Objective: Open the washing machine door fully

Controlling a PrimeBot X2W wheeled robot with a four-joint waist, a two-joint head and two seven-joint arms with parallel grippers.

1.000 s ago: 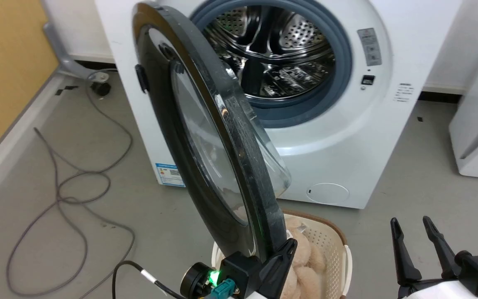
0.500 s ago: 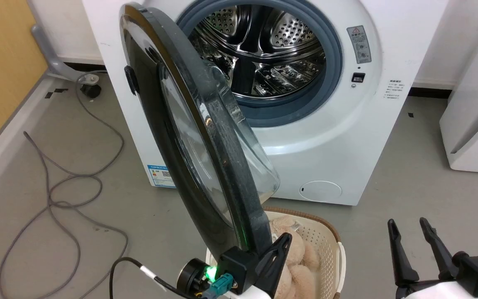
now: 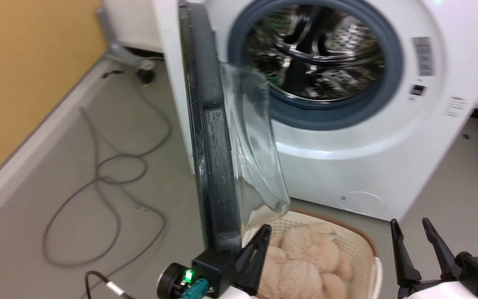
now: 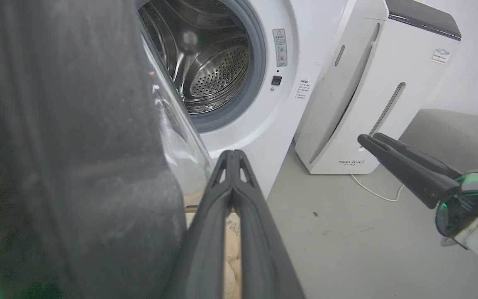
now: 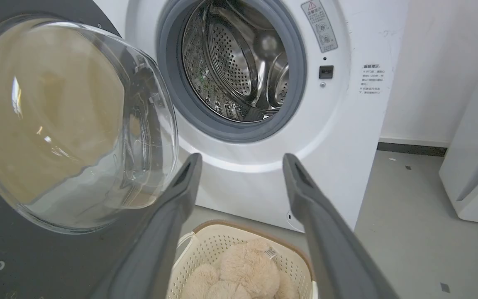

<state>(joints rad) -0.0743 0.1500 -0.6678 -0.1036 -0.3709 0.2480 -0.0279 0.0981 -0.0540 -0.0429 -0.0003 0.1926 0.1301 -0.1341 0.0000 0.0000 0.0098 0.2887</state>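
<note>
The washing machine door stands out from the white machine, edge-on in the head view, its clear glass bowl bulging toward the drum side. My left gripper is shut with nothing between its fingers and sits against the door's lower rim on the bowl side. In the left wrist view the door looms dark just left of the closed left gripper. My right gripper hangs open at the lower right, apart from the door. Between its fingers the right wrist view shows the cream basket with the beige plush.
The grey-rimmed steel drum opening is uncovered. A cream basket holding a beige plush stands on the floor under the door. Cables lie on the floor at left by a yellow wall. A white FEELBIRD appliance stands right of the machine.
The head camera has moved and the picture is blurred. The door now shows edge-on instead of by its outer face, seemingly swung wider. My left gripper stays at its lower rim.
</note>
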